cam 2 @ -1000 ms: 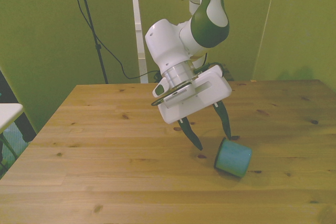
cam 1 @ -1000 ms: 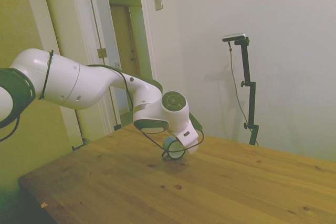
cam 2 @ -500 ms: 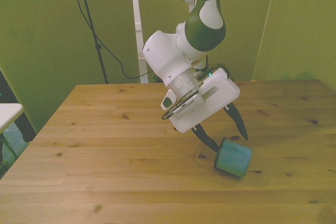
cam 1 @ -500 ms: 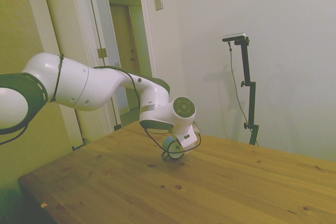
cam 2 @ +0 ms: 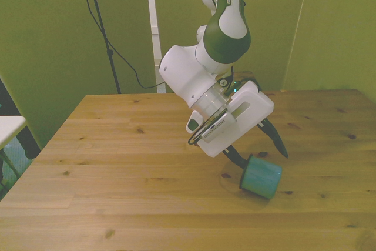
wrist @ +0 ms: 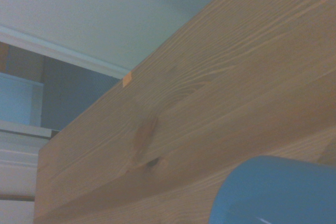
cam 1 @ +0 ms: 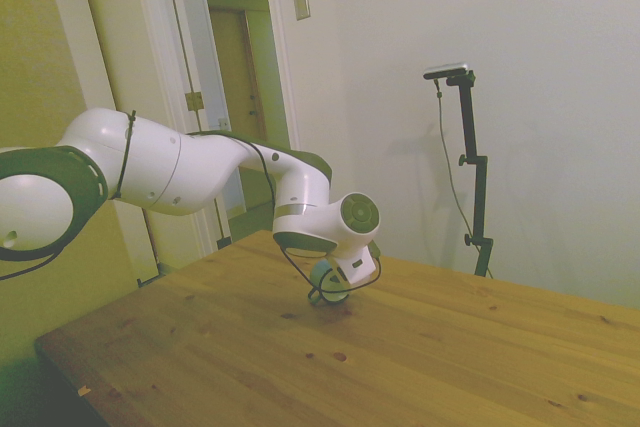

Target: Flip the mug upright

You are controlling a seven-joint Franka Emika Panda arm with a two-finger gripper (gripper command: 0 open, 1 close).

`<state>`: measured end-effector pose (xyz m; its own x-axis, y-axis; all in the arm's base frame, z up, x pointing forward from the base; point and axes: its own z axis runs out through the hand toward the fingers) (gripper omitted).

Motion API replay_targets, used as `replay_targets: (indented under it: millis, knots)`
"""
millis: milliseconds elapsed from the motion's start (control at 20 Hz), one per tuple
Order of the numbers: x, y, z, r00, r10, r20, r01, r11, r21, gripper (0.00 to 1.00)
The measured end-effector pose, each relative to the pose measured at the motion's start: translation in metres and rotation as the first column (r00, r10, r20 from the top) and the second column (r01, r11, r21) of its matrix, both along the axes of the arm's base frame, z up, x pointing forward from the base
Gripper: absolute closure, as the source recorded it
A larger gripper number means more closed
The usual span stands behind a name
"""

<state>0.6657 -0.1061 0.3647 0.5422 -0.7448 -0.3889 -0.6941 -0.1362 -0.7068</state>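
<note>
Wooden table [cam 2: 117,168]: plank top with dark knots, filling the lower part of the front view; seen from the side as a long slab with a near corner toward the picture's left. White arm [cam 2: 194,74] with green joint covers: reaching down over the table's middle, wrist tilted steeply, flat white hand body angled toward the front view's right. Gripper [cam 2: 258,148]: two dark fingers spread wide, holding nothing; one fingertip low, just beside the mug's top edge (contact not discernible), the other fingertip higher and further toward the front view's right, above the mug. In the side view, gripper [cam 1: 345,282] mostly hidden behind the wrist, low over the tabletop. Mug [cam 2: 261,176]: small, teal, lying tipped on the table, not upright, to the right of centre in the front view, just below the fingers; round end facing up and toward the arm, body slanting toward the camera, handle not visible. In the side view, mug [cam 1: 322,278] showing only as a small teal patch under the wrist, resting on the wood. In the wrist view, mug [wrist: 273,192] as a blurred teal curve close to the lens, with bare table grain [wrist: 210,87] and one dark knot beyond it.
</note>
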Motion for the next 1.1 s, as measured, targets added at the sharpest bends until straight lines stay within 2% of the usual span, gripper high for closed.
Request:
replay_targets:
  millis: [50, 1100]
  knots:
    - [0.000, 0.000, 0.000, 1.000, 0.003, 0.000, -0.003, 1.000, 0.004, 1.00]
    - [0.008, 0.005, -0.013, 1.000, 0.022, 0.022, -0.022, 1.000, 0.020, 1.00]
